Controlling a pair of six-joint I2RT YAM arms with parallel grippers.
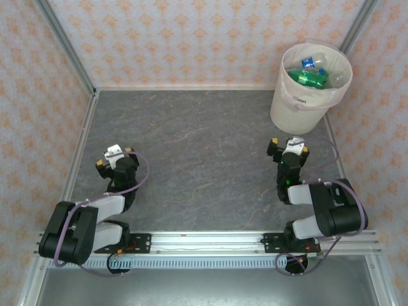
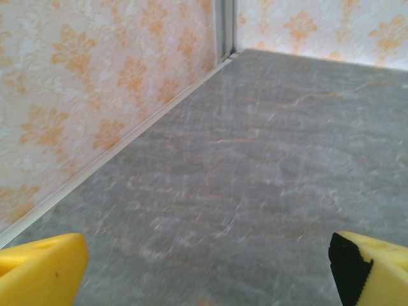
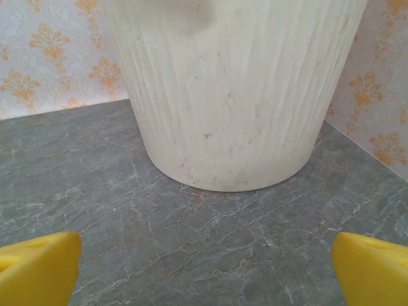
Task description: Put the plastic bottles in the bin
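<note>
Item: plastic bottles (image 1: pixel 312 73), heaped inside bin (image 1: pixel 299 111), far-right bench (image 1: pixel 204 146) corner | left jaws: apart, empty | right jaws: apart, empty, facing bin wall | step: likely finishing; draw right arm straight back without nudging bin.

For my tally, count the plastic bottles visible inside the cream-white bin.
3: a green plastic bottle at the middle of the round cream-white plastic bin, a clear blue-labelled bottle behind it, a clear bottle on the right. More may lie hidden beneath.
</note>
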